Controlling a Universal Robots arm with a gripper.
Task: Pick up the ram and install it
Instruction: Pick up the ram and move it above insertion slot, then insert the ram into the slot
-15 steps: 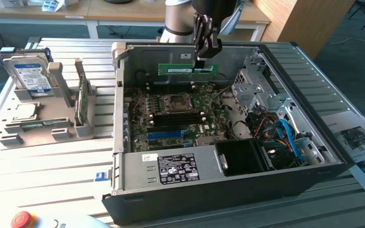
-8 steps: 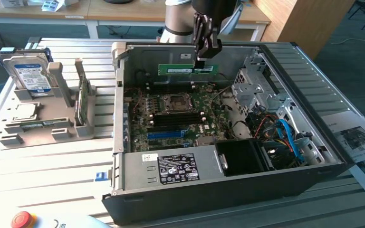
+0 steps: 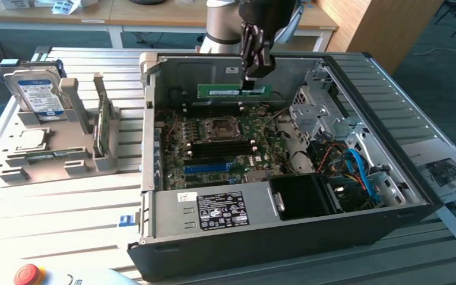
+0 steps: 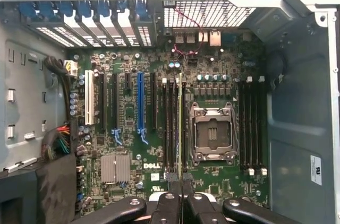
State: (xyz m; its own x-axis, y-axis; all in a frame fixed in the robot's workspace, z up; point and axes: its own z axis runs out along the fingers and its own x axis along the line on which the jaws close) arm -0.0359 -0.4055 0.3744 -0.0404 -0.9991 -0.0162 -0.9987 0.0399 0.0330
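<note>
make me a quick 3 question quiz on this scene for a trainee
1. True or false: the fingers are open and empty.
2. The ram hangs over: A) the motherboard B) the papers C) the red button
3. Which blue-labelled part stands in the grey holder?

Key: 1 false, they are shut on the ram. 2 A. 3 hard drive.
</note>
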